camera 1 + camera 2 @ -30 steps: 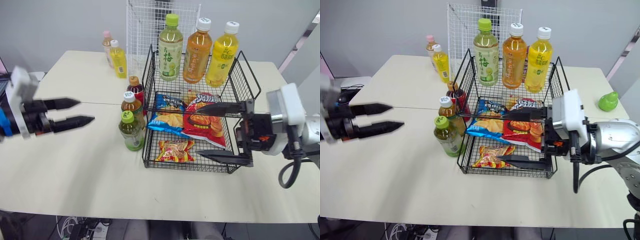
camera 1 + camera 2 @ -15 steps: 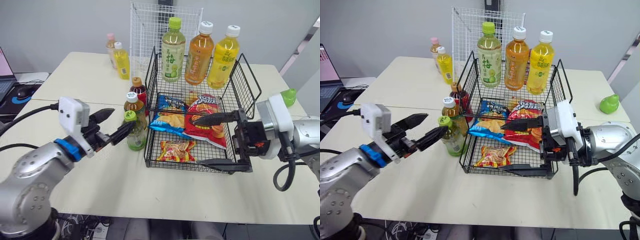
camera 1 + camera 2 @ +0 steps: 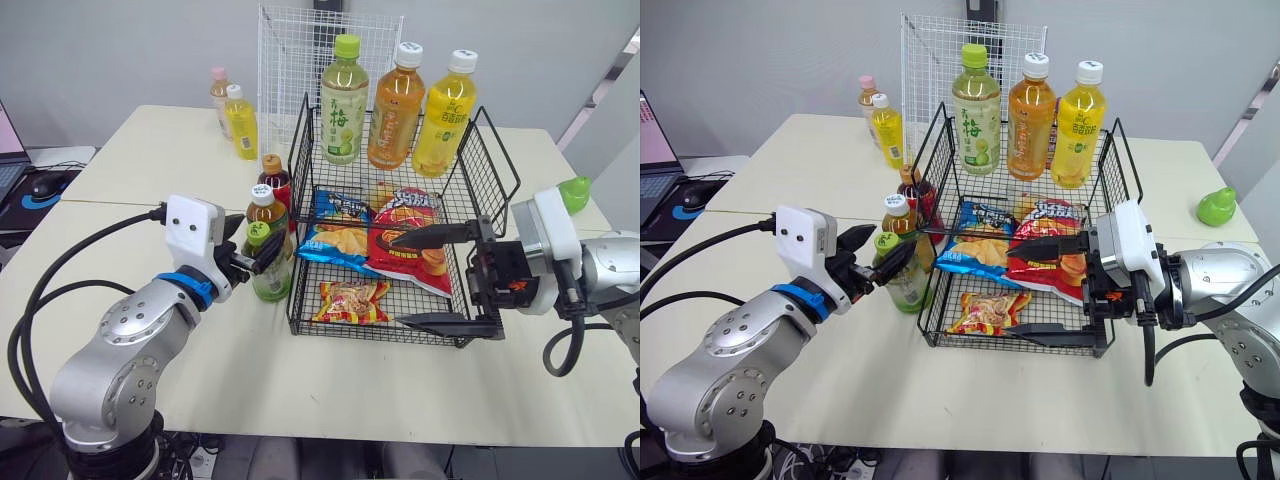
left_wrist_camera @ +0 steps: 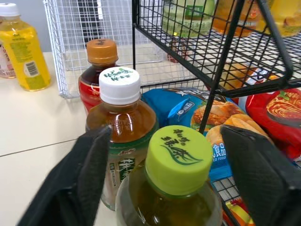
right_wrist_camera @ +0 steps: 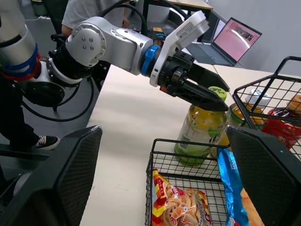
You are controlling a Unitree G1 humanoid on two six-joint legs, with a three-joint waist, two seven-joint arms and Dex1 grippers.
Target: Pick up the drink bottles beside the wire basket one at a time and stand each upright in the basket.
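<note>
Left gripper (image 3: 257,240): fingers spread, one each side of green-capped tea bottle (image 3: 267,272) at cap height; contact not clear. Bottle upright on table (image 3: 150,160), just beside wire basket (image 3: 481,165) near its front left corner, white-capped tea bottle (image 3: 262,208) close behind it. Right gripper (image 3: 398,280): fingers wide apart at basket's front right, upper finger over red snack bag (image 3: 395,262). Three tall bottles (image 3: 397,100) upright at basket's rear.

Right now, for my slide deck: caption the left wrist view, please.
Open left gripper straddles the green-capped drink bottle beside the wire basket.
</note>
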